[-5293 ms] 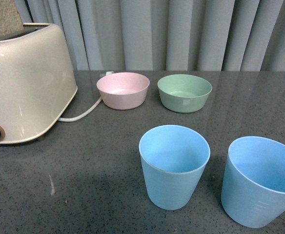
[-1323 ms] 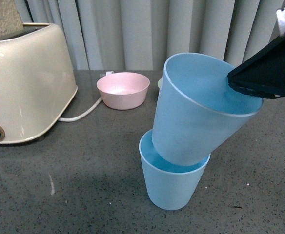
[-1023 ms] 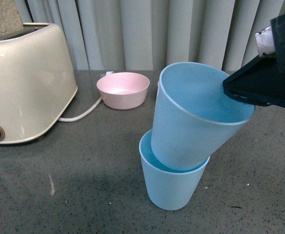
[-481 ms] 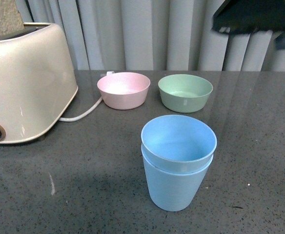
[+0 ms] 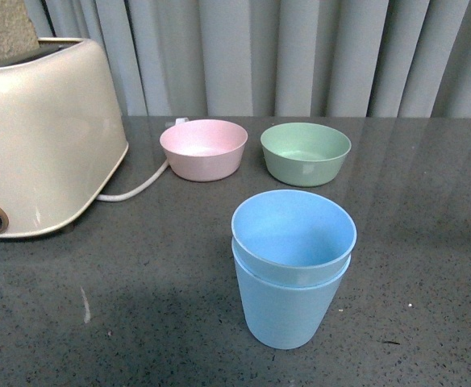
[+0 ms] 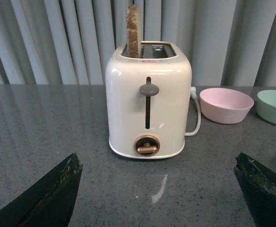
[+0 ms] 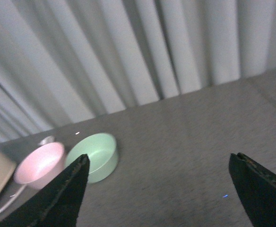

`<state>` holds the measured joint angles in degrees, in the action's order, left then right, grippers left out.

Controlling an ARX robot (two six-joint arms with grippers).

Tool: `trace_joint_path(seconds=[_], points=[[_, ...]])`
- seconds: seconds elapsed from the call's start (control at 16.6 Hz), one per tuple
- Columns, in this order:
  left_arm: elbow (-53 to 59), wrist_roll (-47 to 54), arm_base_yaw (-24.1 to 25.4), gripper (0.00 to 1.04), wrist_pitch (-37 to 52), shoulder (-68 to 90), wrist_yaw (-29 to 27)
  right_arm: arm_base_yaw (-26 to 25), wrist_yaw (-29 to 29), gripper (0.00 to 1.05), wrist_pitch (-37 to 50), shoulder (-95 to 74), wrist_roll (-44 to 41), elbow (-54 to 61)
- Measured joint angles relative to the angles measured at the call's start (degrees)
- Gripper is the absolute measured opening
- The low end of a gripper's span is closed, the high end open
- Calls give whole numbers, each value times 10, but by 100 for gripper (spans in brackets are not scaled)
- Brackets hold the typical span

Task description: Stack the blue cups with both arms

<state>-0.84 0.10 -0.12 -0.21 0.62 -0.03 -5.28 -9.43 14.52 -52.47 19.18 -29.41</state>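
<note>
Two light blue cups (image 5: 292, 270) stand nested, one inside the other, upright on the grey table near its front middle in the front view. Of the arms, only the tip of my right gripper shows in that view, at the right edge. In the left wrist view my left gripper (image 6: 159, 165) is open, its black fingers (image 6: 50, 194) wide apart over bare table, facing the toaster. In the right wrist view my right gripper (image 7: 161, 163) is open with nothing between its fingers (image 7: 258, 187), high above the table. The cups do not show in either wrist view.
A cream toaster (image 5: 38, 137) with bread in its slot stands at the left, its white cord (image 5: 135, 189) trailing toward the bowls. A pink bowl (image 5: 203, 149) and a green bowl (image 5: 305, 153) sit behind the cups. Grey curtains (image 5: 300, 56) close off the back.
The right gripper lowered the tilted cup into the standing one, let go, rose and all but left the front view. The cups now sit nested.
</note>
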Motion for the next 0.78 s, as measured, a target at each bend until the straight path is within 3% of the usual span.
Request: trace_joint_path(seconds=[0.06,0.12,0.18,0.3,0.48,0.78], points=[[0,0,0,98,0,0,0,-7,30,84,94,30,-55,57],[0,0,0,98,0,0,0,-7,36,72,121,69,-102,102],[0,0,0,98,0,0,0,-5,37,61,106,112,-140,139],[0,0,0,98,0,0,0,50,87,37,50,206,-170,199],[0,0,0,98,0,0,0,53,94,2,-28,371,-186,262],[0,0,0,98,0,0,0,53,94,2,-42,420,-188,287]])
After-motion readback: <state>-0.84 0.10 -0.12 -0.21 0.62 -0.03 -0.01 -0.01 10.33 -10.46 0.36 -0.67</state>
